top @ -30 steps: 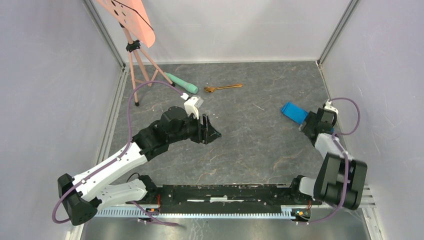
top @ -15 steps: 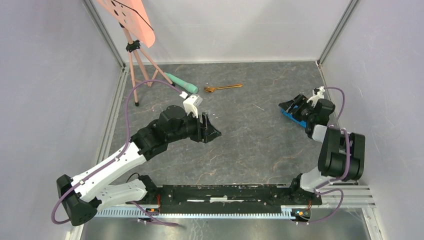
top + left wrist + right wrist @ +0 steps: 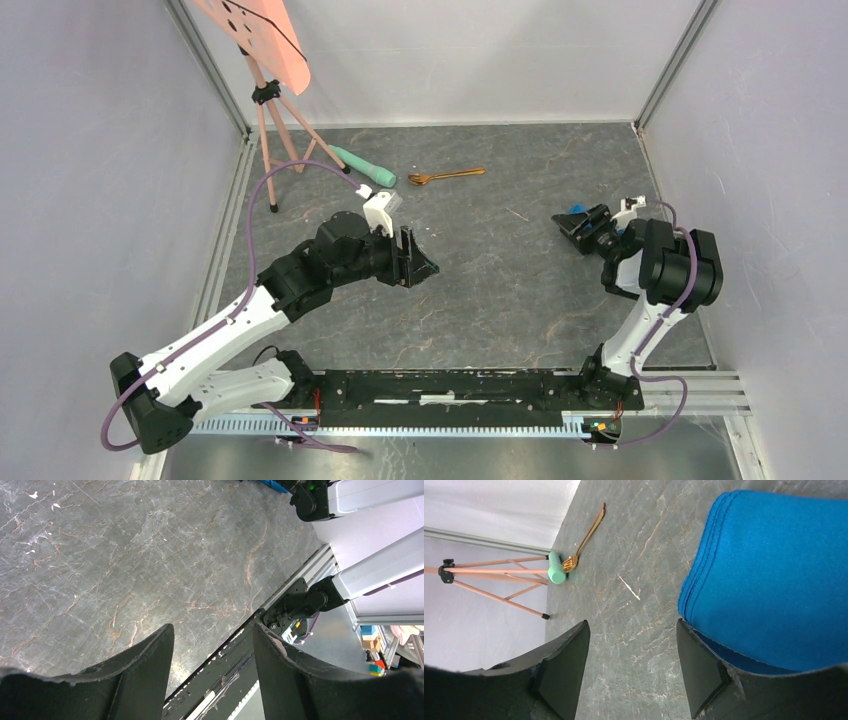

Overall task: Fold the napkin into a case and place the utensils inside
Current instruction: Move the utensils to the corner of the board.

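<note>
Right tool (image 3: 631,630) at napkin (image 3: 774,575) edge

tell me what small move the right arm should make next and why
Probably slide the right gripper sideways toward the napkin until its layered edge sits between the fingers. The jaws stand open with only bare table between them. The folded blue cloth lies just outside one finger, so closing now would likely catch nothing.
</note>
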Motion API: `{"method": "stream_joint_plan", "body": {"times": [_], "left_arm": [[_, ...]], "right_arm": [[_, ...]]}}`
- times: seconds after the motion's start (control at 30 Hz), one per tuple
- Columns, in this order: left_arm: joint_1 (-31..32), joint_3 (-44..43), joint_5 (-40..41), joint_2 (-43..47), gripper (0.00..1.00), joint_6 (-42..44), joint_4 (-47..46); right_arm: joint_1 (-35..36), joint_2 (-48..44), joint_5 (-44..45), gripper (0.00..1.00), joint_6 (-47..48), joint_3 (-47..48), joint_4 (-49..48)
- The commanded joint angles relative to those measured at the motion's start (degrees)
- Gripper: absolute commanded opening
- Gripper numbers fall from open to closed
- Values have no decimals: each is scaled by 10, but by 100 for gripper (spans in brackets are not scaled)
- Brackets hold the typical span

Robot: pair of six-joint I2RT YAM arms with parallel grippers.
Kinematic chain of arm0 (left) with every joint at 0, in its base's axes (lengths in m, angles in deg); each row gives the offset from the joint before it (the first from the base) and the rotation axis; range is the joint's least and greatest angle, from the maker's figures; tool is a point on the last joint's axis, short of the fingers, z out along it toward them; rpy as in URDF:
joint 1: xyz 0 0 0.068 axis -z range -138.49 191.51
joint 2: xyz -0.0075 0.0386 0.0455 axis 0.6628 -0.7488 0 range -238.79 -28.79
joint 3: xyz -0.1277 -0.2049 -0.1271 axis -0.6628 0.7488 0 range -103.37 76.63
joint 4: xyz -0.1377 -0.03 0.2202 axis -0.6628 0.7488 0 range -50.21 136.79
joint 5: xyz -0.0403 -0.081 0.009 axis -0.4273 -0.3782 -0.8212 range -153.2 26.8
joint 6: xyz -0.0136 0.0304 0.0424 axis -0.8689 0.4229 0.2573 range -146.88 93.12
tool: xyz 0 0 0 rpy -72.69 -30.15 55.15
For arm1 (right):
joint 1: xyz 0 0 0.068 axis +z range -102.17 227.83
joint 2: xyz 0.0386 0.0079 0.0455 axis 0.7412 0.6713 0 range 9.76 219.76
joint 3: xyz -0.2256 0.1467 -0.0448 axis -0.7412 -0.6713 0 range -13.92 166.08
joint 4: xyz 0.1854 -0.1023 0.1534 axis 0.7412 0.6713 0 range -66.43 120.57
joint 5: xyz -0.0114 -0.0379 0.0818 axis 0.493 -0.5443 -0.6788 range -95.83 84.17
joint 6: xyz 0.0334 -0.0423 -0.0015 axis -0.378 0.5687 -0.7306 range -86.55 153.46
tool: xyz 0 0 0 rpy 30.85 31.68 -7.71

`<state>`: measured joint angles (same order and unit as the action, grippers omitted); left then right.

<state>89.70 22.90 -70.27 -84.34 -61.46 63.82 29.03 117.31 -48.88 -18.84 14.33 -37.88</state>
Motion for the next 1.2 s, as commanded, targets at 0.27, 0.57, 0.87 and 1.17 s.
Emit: {"method": "stream_joint_plan", "body": {"times": [0.27, 0.57, 0.87, 1.17], "left_arm": [[-3, 3, 62, 1, 67, 24, 3], [-4, 0, 152, -134, 69, -89, -4], [-4, 14, 184, -111, 68, -148, -5], [-5, 30, 209, -58, 69, -137, 32]], "right_arm": [[66, -190, 63, 71, 237, 92, 367], [262, -149, 243, 74, 469, 299, 580], [308, 144, 215, 83, 404, 625, 560], [338, 375, 162, 83, 240, 869, 466]]}}
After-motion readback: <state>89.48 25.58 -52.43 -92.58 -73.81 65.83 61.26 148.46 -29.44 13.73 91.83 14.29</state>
